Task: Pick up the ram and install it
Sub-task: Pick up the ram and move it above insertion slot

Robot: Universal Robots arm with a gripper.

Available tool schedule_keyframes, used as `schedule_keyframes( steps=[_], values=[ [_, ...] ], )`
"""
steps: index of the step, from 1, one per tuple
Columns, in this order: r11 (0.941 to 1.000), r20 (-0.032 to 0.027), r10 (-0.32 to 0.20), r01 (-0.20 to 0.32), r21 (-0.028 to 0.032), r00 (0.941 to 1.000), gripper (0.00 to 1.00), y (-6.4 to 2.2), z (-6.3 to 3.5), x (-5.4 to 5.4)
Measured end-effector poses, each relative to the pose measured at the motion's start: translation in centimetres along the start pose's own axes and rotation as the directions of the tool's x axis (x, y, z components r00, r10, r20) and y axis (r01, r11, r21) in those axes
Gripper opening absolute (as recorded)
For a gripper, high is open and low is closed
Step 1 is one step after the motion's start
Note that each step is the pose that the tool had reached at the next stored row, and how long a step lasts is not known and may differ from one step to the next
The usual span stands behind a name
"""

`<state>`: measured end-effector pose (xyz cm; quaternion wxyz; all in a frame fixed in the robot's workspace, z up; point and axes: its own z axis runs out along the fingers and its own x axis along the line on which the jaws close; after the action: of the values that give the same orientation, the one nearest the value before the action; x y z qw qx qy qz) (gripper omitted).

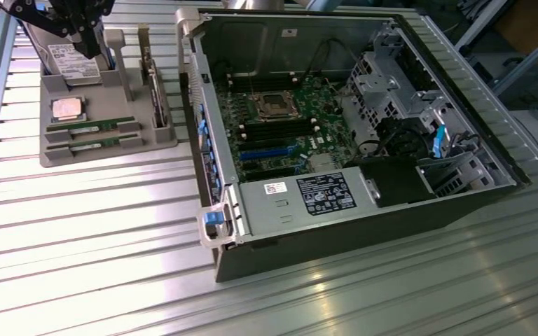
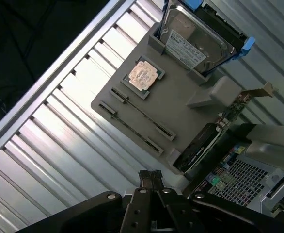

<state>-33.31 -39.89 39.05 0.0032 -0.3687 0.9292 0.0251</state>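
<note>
Two ram sticks rest on edge in narrow grooves of the grey holder [image 1: 110, 101]. The grooves stop them from tipping and leave their top edges free to be pinched. One ram [image 1: 92, 127] sits next to the square silver chip [image 1: 68, 108]. The other ram [image 1: 90, 147] sits just beside it, at about six o'clock from the first in the exterior view. Neither has been lifted, and the pictures do not show which one will be picked.

The gripper [image 1: 90, 45] hangs above the holder, close to the big hard drive [image 1: 64, 56] and at about twelve o'clock from the ram sticks. Its fingertips look pressed together with nothing between them. It looks like it is up high so it can come straight down on a stick.

The open computer case [image 1: 344, 238] lies at about three o'clock from the holder. Its lid is off, so the green board [image 1: 293, 150] faces up. The long dark slots [image 1: 279, 131] on the board are easy to reach from above.

Each ram is a long, thin green strip with small dark chips and a little white label. In the wrist view, the ram [image 2: 142, 114] shows as a thin dark line on the holder [image 2: 181, 102], seen past the gripper [image 2: 150, 175].
</note>
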Motion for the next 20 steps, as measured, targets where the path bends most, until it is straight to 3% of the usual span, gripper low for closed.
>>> schedule_keyframes(
  steps=[12, 20],
  values=[
    [0.9945, -0.0045, -0.104, 0.104, -0.0028, 0.9945, 0.11, 0.0, 0.05, 0.0],
    [0.9807, -0.0082, -0.195, 0.195, -0.0056, 0.9807, 0.11, -0.01, 0.08, 0.0]
  ],
)
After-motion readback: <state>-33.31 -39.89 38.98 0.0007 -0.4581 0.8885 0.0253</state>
